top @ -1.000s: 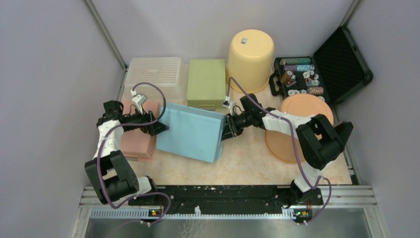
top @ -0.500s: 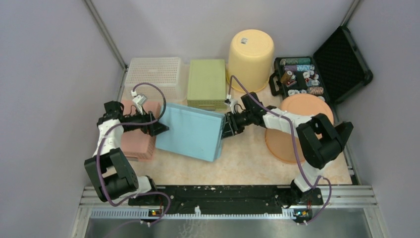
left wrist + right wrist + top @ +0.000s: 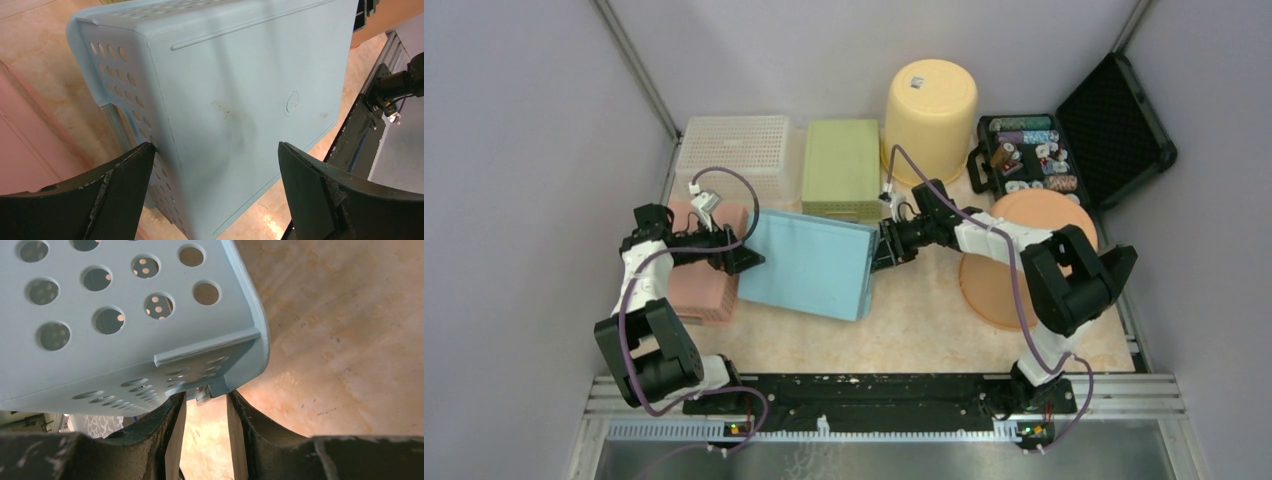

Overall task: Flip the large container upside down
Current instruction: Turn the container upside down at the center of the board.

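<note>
— Whereabouts of the large pale-blue perforated plastic container [image 3: 812, 265]?
— Base-up, just ahead of the left claw [image 3: 214, 147], which gapes wide; its rim corner lies unpinched inside the right claw [image 3: 205, 405], fingers parted; withdraw straight back, avoid snagging.
</note>
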